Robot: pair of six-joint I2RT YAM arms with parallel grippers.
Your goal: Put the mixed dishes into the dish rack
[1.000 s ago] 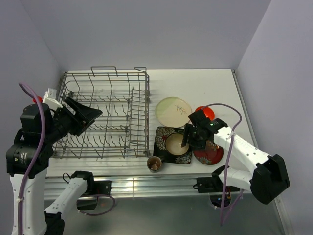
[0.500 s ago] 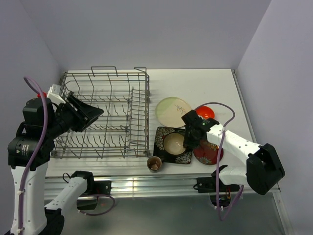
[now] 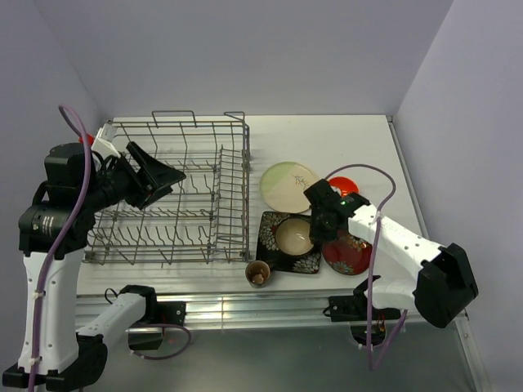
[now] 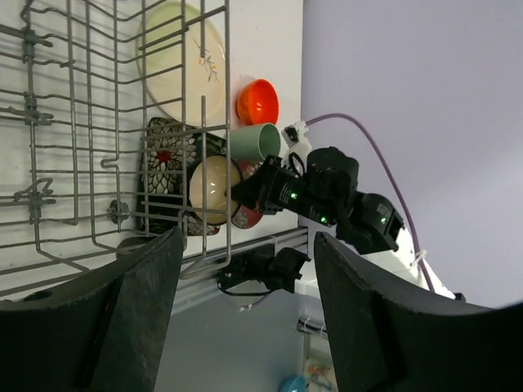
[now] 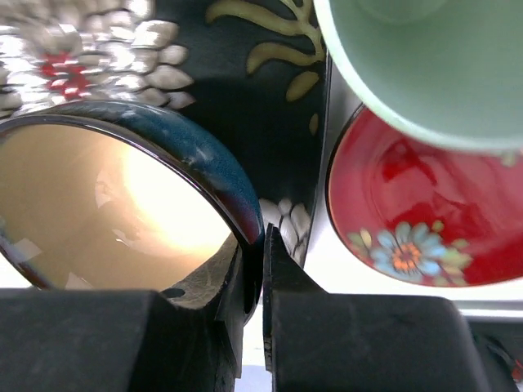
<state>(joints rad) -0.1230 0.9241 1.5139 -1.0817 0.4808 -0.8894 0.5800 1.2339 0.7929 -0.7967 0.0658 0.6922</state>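
1. The right gripper (image 5: pixel 261 245) has its two black fingers pinched shut on the rim of the round bowl (image 5: pixel 106 204), dark blue outside and glossy cream inside.
2. The bowl sits mouth up on the black square floral plate (image 3: pixel 271 253).
3. Just right of that plate lies the red floral plate (image 5: pixel 409 212), with the pale green cup (image 5: pixel 409 65) at its far edge.
4. Beyond them the pale green-cream round plate (image 3: pixel 289 186) lies flat, with the small orange bowl (image 3: pixel 343 186) beside it. The brown cup (image 3: pixel 258 273) stands mouth up by the black plate's near left corner.
5. The left gripper (image 4: pixel 245 241) is spread wide and holds nothing. It hangs above the left side of the grey wire dish rack (image 3: pixel 233 188), pointing right.
6. The rack stands open side up on the left of the white table (image 3: pixel 343 139). I cannot tell its long axis.
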